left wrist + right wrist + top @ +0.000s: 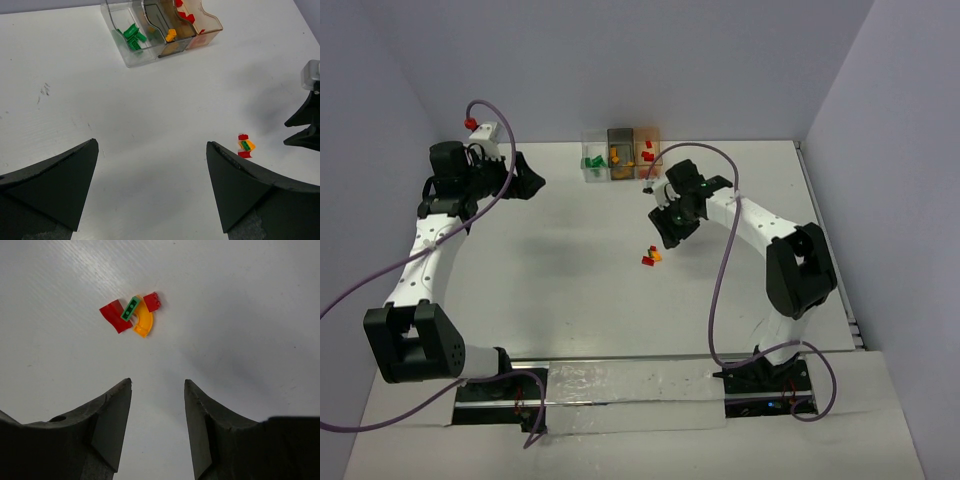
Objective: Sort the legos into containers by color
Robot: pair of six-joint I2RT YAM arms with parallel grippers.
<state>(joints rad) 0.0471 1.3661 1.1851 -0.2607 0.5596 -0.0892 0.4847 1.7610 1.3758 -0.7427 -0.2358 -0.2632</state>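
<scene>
The white table (570, 290) has three boxes (620, 152) in a row at its far edge, and some bricks are already inside them. The left gripper (152, 145) is far off to one side, wide open and holding nothing. The right gripper (157, 385) is much nearer. Its fingers are partly apart, with nothing between them. Just ahead of it, a little to the left, a small pile of bricks (132, 315) sits on the table with the pieces touching. The thin green brick (130, 308) lies slanted between a red piece (115, 316) and a curved orange one (143, 322). The right gripper may need to turn to pinch it across its thin side.
</scene>
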